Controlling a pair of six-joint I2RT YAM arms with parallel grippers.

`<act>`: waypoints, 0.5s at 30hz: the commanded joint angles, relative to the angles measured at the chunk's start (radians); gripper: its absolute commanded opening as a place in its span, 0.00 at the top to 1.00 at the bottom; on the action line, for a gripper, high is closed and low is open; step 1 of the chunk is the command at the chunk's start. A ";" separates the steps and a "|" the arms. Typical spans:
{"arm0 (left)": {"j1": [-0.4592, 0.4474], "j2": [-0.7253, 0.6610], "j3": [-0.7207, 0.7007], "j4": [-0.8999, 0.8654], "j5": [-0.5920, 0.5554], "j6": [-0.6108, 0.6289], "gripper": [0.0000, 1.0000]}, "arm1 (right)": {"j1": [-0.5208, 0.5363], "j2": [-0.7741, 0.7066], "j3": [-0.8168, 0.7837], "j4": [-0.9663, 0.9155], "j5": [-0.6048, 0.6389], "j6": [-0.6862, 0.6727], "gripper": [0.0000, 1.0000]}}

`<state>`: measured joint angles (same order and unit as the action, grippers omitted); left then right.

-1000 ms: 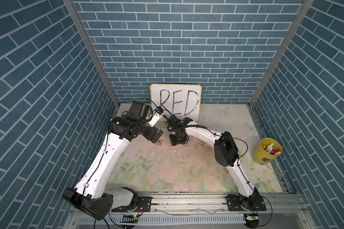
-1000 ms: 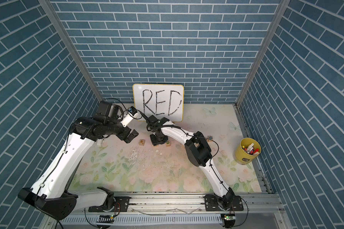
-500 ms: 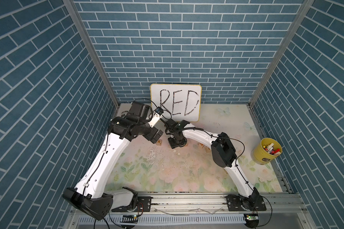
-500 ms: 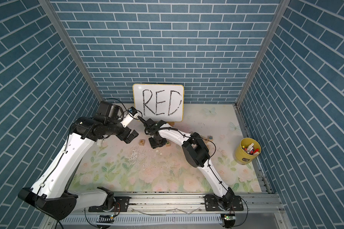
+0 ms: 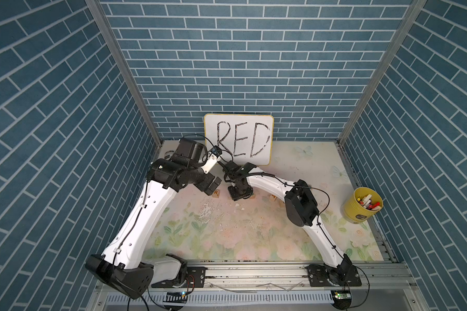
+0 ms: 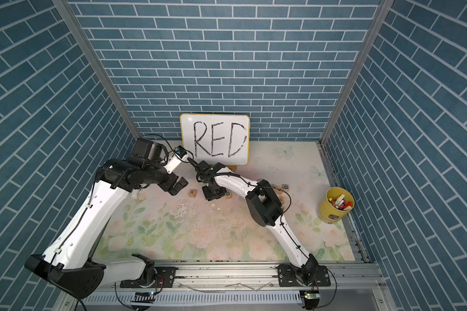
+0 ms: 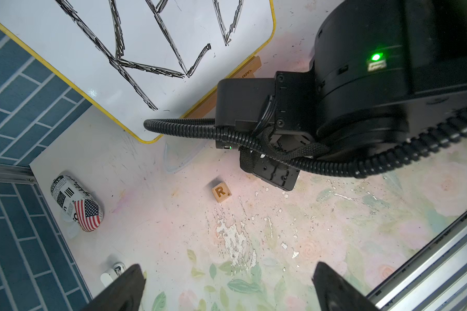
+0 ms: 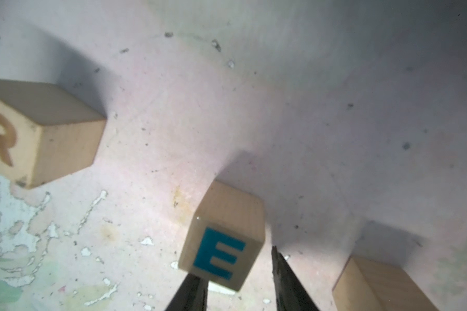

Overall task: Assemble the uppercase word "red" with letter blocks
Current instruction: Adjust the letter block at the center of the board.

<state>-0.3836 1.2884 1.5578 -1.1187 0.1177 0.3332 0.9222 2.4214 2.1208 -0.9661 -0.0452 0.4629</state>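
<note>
Blue brick-pattern walls (image 5: 240, 67) around a worn floral tabletop (image 5: 227, 237).

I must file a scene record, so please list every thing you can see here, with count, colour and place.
R block: one, light wood, orange-brown letter, leftmost.
E block: one, light wood, blue-green letter, right of the R block.
D block: one, light wood, green letter, right of the E block.
other blocks: several, light wood, right of the D block.
whiteboard: one, white, yellow rim, black "RED", at the back wall.
cup: one, yellow, holding markers, far right.
can: one, white, flag print, lying far left.
table: one, pale floral.
left gripper: one, black, open, above the table.
right gripper: one, black, fingers either side of the E block.
</note>
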 commanded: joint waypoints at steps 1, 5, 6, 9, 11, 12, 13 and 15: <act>0.006 -0.001 -0.010 -0.015 0.008 0.004 0.01 | 0.004 0.034 0.031 -0.037 0.007 -0.004 0.59; 0.006 -0.002 -0.007 -0.015 0.010 0.003 0.01 | 0.006 0.033 0.032 -0.030 -0.008 -0.007 0.59; 0.005 -0.001 -0.008 -0.015 0.010 0.003 0.01 | 0.007 0.031 0.030 -0.029 -0.008 -0.007 0.59; 0.005 -0.001 -0.007 -0.016 0.011 0.003 0.01 | 0.007 0.023 0.028 -0.052 0.027 -0.004 0.59; 0.006 -0.001 -0.007 -0.016 0.011 0.002 0.01 | 0.007 -0.001 -0.001 -0.053 0.043 -0.006 0.59; 0.005 -0.001 -0.007 -0.016 0.011 0.004 0.01 | 0.009 -0.025 -0.027 -0.043 0.048 -0.004 0.59; 0.005 0.001 -0.006 -0.016 0.011 0.004 0.01 | 0.009 -0.052 -0.058 -0.028 0.048 -0.004 0.59; 0.005 0.002 -0.003 -0.018 0.013 0.006 0.01 | 0.009 -0.113 -0.112 -0.005 0.054 -0.003 0.58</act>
<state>-0.3836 1.2884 1.5574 -1.1187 0.1211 0.3332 0.9249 2.3997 2.0647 -0.9493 -0.0231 0.4633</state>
